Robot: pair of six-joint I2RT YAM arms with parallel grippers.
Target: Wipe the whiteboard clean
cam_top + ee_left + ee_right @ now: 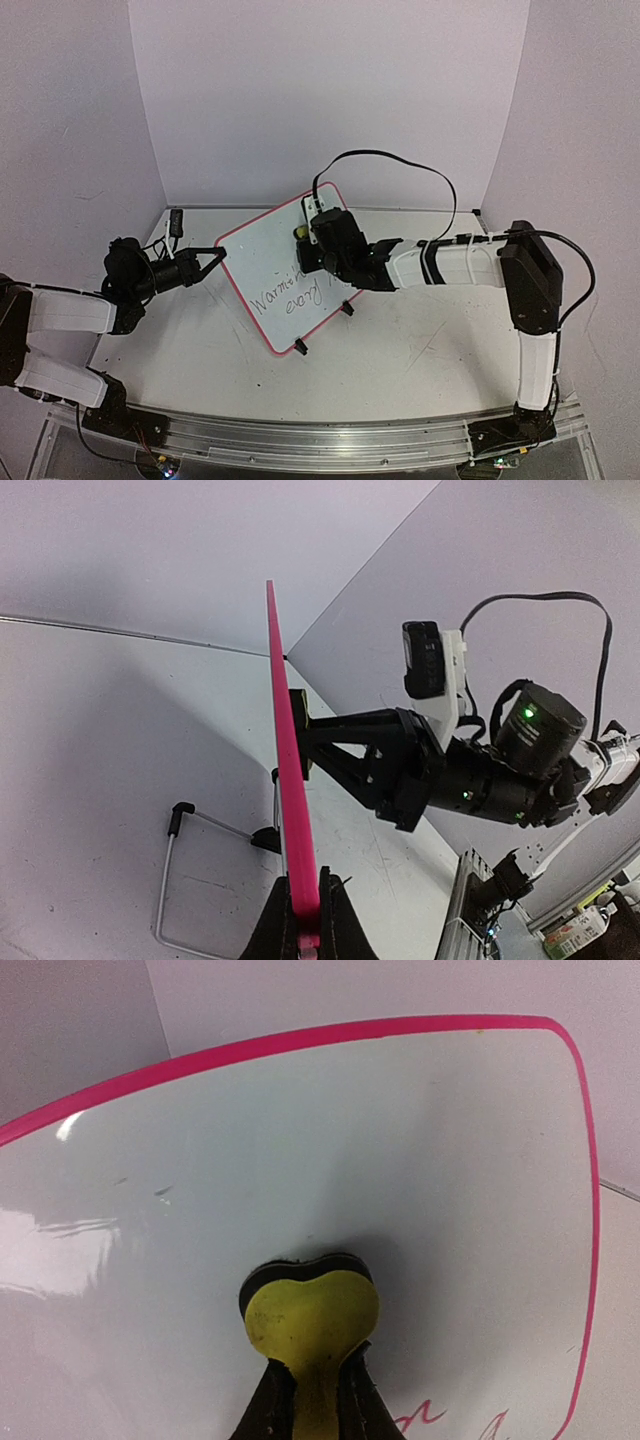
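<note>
The whiteboard [280,270] has a pink frame and stands tilted on two black feet in mid-table, with red handwriting low on its face. My left gripper [214,258] is shut on its left edge; the left wrist view shows the pink frame [290,780] edge-on, clamped between my fingertips [268,932]. My right gripper [308,240] is shut on a yellow heart-shaped eraser [312,1315] and presses its dark felt side against the upper part of the board [330,1150]. Red writing [425,1415] shows just below the eraser.
A wire stand [170,880] lies on the table behind the board. A small black object [175,222] sits at the back right by the wall. The walls close in on three sides.
</note>
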